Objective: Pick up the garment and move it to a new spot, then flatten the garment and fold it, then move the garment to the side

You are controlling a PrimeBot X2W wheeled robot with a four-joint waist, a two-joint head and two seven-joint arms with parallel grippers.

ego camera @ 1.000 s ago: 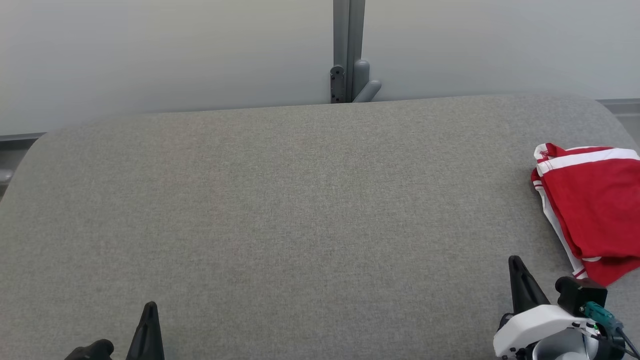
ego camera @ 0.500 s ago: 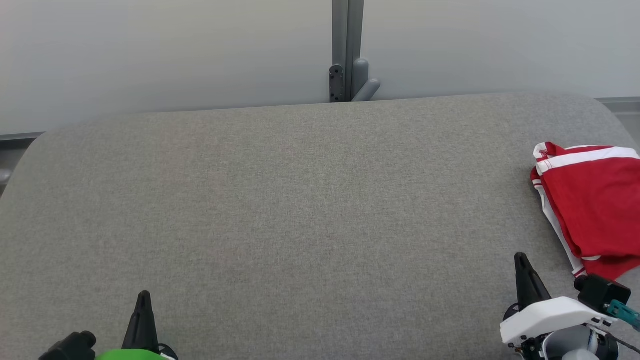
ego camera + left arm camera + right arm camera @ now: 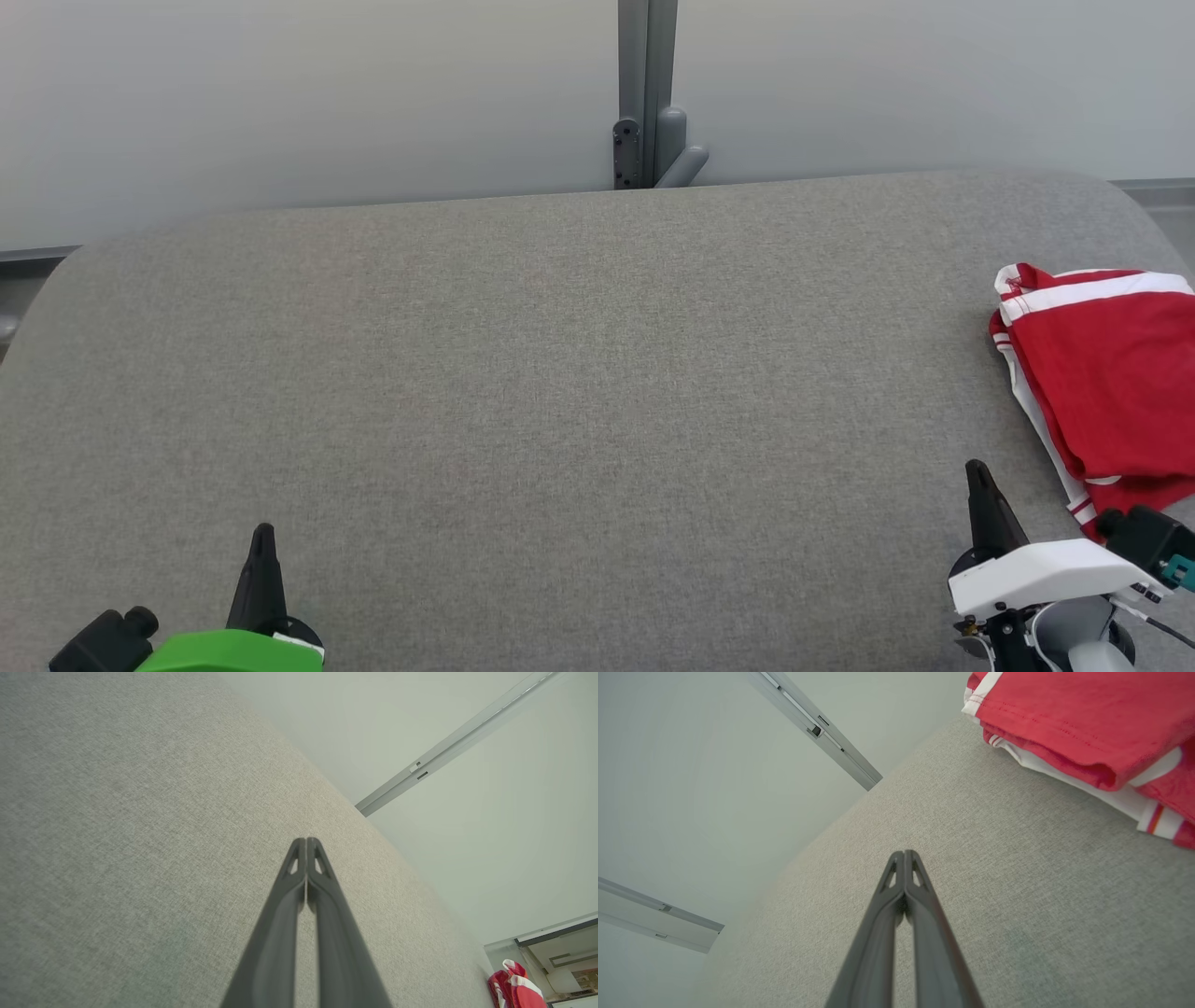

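Two pairs of jaws are pressed together with nothing between them: the left gripper [image 3: 306, 841] has its long dark fingers meeting at the tips above bare cloth, and the right gripper [image 3: 904, 853] is closed the same way. Both sit low at the near side of the broad grey woven-fabric table [image 3: 560, 373]. The left one is well apart from anything. The right one is near the red garment with white stripes [image 3: 1111, 373], which lies in a layered fold at the table's far right, by its rounded corner. The garment looks folded and set aside, so I judge the task nearly done and the main danger to be disturbing it. If the right arm swings outward, its fingers or its white wrist housing [image 3: 1046, 569] could catch the near striped hem and peel the top layer open. Nudging the pile with closed tips would probably bunch it, since soft cloth tends to grip this textured cover rather than slide. The head view cuts off the garment's right side, so I cannot tell how much overhangs; a push that way might tip it off the table.
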